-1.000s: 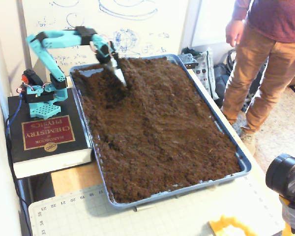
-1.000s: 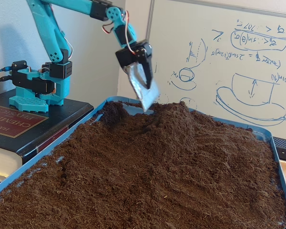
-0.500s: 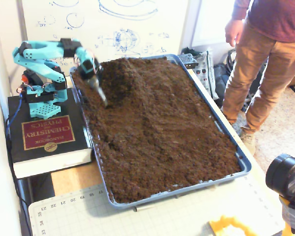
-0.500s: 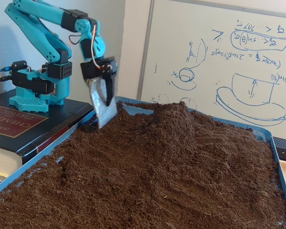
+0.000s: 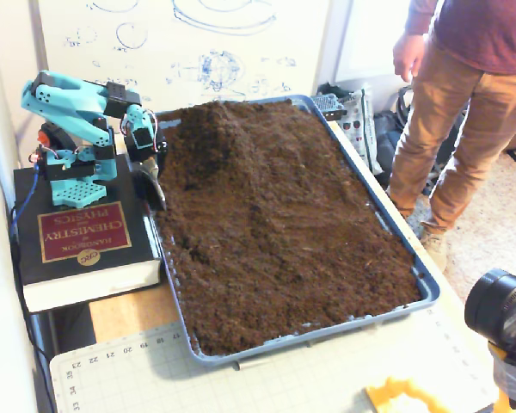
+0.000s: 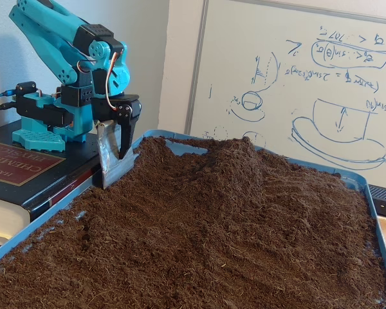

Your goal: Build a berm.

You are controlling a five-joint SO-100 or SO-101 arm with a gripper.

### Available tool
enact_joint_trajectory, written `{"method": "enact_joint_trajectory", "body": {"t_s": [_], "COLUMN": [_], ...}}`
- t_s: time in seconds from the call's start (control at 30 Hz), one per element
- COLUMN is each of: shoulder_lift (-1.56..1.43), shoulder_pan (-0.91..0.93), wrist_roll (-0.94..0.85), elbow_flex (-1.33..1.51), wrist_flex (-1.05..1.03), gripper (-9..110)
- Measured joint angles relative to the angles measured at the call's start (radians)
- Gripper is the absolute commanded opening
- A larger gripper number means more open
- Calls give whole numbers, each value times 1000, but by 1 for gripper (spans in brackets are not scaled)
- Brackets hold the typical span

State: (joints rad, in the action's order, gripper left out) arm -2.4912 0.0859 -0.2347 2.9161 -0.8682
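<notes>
The berm [image 5: 213,129] is a rounded mound of dark brown soil at the far left end of the blue tray [image 5: 430,291], standing above the flatter soil bed [image 5: 284,249]. In the low fixed view the berm [image 6: 241,161] peaks near the middle back. My teal arm's gripper [image 5: 155,191] carries a flat grey metal blade and hangs at the tray's left rim, left of the berm. From the low fixed view the gripper [image 6: 118,168] points down, its blade tip touching soil by the rim [image 6: 55,205]. The black finger [image 6: 126,129] lies against the blade, so the gripper looks shut.
My arm's base stands on a thick black book [image 5: 77,245] left of the tray. A person [image 5: 464,95] stands at the right. A whiteboard [image 6: 296,77] lines the back wall. A camera [image 5: 503,314] and a cutting mat [image 5: 267,383] lie near the front.
The arm has folded back and swung from above the berm's left flank to the tray's left rim, lowering the blade to the soil there. The berm's shape looks unchanged.
</notes>
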Motion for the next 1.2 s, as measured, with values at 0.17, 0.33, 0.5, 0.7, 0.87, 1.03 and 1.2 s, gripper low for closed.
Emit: {"method": "enact_joint_trajectory", "body": {"t_s": [0.17,0.33,0.5,0.7,0.87,1.03,1.2], "shoulder_lift": [-14,-11,52,172,298,428,551], "shoulder_pan": [0,0,0,0,0,0,9], "wrist_roll": [0,-3,-9,-11,-2,-2,-2], "elbow_flex": [51,60,43,11,-17,-71,-161], "wrist_flex": [11,12,15,84,187,247,252], "gripper": [0,0,0,0,0,0,0]}}
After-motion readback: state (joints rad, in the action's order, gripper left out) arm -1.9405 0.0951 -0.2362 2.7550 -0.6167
